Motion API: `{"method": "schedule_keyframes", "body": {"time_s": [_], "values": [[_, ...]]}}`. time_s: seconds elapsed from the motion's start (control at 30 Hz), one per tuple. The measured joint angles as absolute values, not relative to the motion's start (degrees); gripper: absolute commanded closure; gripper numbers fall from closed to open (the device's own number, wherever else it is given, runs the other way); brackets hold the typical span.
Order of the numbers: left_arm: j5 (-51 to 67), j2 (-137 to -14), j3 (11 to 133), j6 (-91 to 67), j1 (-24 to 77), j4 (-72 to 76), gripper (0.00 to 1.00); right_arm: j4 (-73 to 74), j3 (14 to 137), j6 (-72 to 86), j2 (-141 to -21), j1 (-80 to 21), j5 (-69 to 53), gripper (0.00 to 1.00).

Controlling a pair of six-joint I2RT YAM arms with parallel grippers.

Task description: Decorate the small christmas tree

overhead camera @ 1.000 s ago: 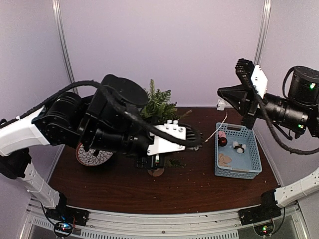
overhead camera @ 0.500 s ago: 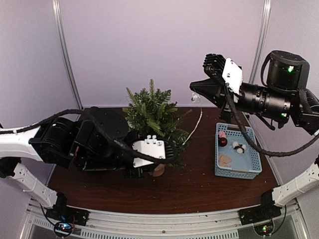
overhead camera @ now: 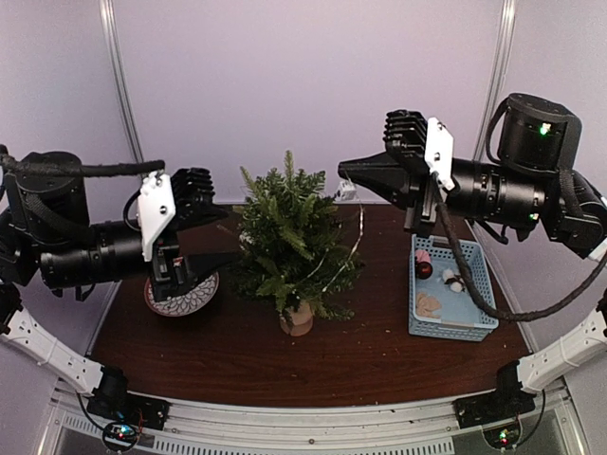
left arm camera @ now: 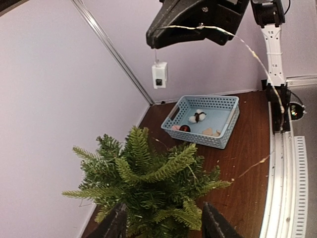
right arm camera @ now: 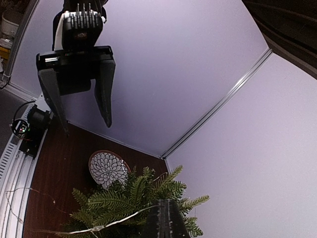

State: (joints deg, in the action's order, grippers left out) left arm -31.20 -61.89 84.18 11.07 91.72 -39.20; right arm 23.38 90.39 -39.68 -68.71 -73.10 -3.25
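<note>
Left end effector was clamped shut up high in front of the tree. Now its jaws are apart and it's swung back toward the left edge of the worktop, so the small christmas tree and the patterned plate are uncovered again. Right end effector slid in from the right edge, dragging the light string onto the tree's right side.
</note>
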Motion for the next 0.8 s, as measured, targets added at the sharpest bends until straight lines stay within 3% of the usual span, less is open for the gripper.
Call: {"method": "schedule_keyframes", "body": {"time_s": [0.1,0.27,0.47,0.8], "values": [[-34.28,-63.96,85.69,13.96,91.72,-38.33,0.56,22.76,90.39,-39.11,-69.06,-73.10,-5.30,1.00],[-36.56,-70.54,87.59,21.78,91.70,-33.91,0.49,22.11,90.39,-36.99,-69.73,-73.10,-8.84,1.00],[-36.40,-76.62,90.30,25.45,91.48,-28.97,0.49,21.08,90.39,-34.44,-70.67,-73.10,-11.07,1.00],[-34.22,-76.53,90.30,22.65,88.51,-20.53,0.56,19.35,89.73,-31.83,-70.98,-73.10,-12.21,1.00]]}}
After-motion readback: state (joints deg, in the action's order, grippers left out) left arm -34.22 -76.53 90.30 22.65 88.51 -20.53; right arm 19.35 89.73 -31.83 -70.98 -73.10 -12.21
